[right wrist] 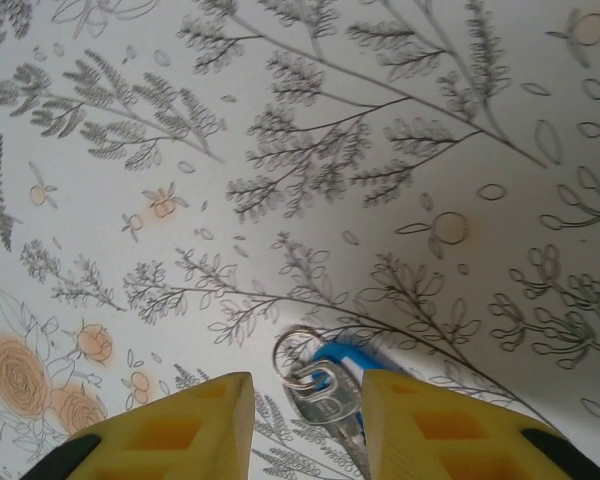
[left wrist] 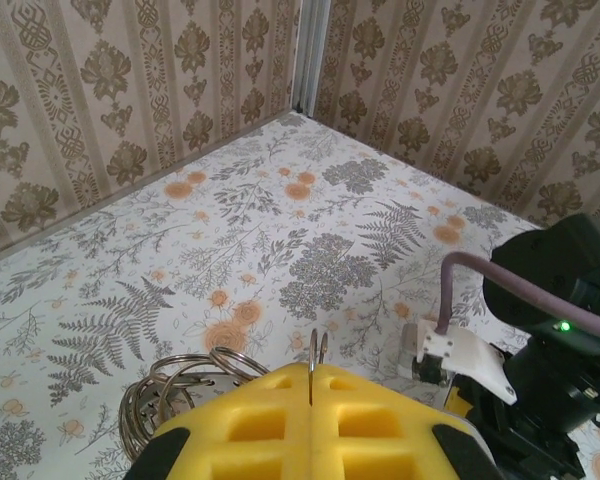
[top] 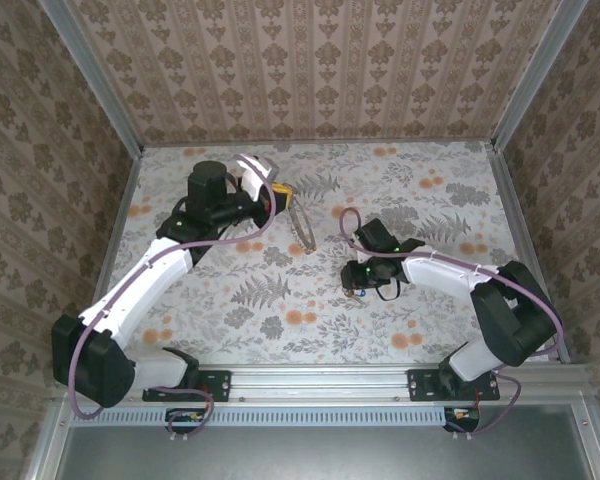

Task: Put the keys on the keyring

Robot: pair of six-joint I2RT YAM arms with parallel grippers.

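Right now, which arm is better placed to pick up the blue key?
Right. The right gripper stands open over the blue key, which lies on the table between its fingers. The left gripper is shut on the keyring, apart from the key.

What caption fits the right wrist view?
Right pincer open, straddling the blue-headed key and its small ring on the floral table.

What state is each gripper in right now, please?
Left gripper: shut on the keyring.
Right gripper: open, jaws either side of the blue-headed key, not gripping it.
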